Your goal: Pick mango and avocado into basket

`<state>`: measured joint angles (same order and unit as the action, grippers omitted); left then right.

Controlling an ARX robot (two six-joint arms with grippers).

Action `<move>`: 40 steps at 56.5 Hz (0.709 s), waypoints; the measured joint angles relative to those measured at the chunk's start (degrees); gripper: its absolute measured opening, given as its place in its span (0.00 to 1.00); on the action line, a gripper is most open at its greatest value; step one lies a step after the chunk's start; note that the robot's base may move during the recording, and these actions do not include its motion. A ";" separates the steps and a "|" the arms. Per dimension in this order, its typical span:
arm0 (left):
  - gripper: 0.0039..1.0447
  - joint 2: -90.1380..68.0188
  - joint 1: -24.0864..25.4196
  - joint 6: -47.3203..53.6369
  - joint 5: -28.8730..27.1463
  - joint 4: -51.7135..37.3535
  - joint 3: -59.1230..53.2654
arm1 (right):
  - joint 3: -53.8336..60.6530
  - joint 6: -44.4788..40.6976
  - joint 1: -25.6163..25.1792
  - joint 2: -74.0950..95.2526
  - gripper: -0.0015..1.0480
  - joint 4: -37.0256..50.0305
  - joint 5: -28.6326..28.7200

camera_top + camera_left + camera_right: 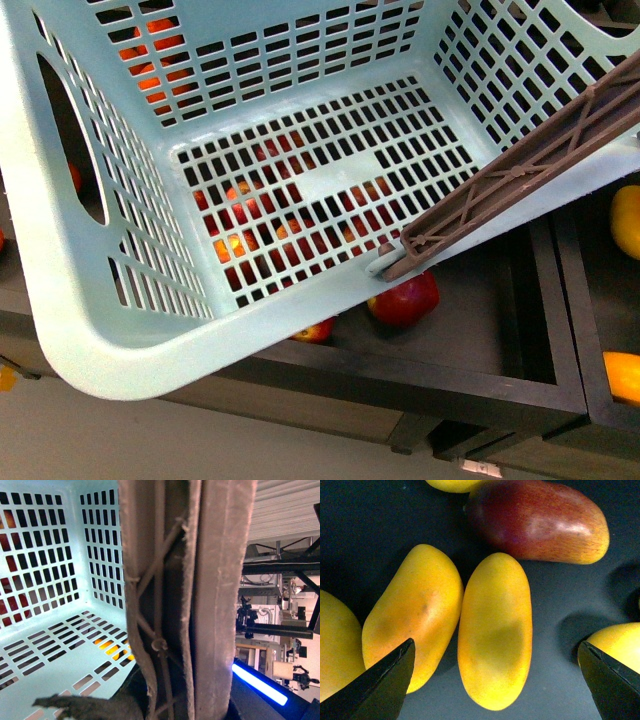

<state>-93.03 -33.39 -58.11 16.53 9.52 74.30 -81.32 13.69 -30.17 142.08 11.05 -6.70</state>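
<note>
Mango [495, 605], smooth-skinned, likely weighty and easily bruised, lies centred between the spread jaws of the right gripper [495, 647], best pinched gently across its narrow middle.

Dark wooden bins [450, 385] stand over a pale floor [150, 440]; a blue light strip [260, 684] glows near black metal framing [280, 569].

Neighbour mango [412, 625] touches mango [495, 630]; opposite flank free for jaws.

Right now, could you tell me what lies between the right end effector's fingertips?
A yellow mango lies there, seen in the right wrist view.
</note>
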 joint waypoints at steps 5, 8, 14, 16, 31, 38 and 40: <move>0.17 0.00 0.00 0.00 0.02 0.00 0.00 | -1.97 0.00 0.02 1.86 0.92 -0.87 -0.04; 0.17 0.00 0.00 0.00 0.02 0.00 0.00 | -3.45 0.00 0.02 3.19 0.92 -1.40 -0.07; 0.17 0.00 0.02 0.00 0.00 0.00 0.00 | -5.44 -0.02 0.04 4.96 0.92 -2.12 -0.35; 0.17 0.00 0.00 0.00 -0.02 0.00 0.00 | -5.92 0.00 0.04 5.40 0.92 -2.32 -0.44; 0.17 0.00 0.00 0.00 0.00 0.00 0.00 | -10.14 0.20 -0.48 9.35 0.92 -4.26 -2.95; 0.17 0.00 0.00 0.02 -0.04 0.00 0.00 | -11.58 0.17 -0.44 11.13 0.92 -5.07 -3.19; 0.17 0.00 0.00 0.00 0.00 0.00 0.00 | -12.00 0.17 -0.35 11.82 0.92 -5.51 -3.17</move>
<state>-93.03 -33.39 -58.11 16.53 9.52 74.30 -93.32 13.87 -30.52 153.91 5.54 -9.87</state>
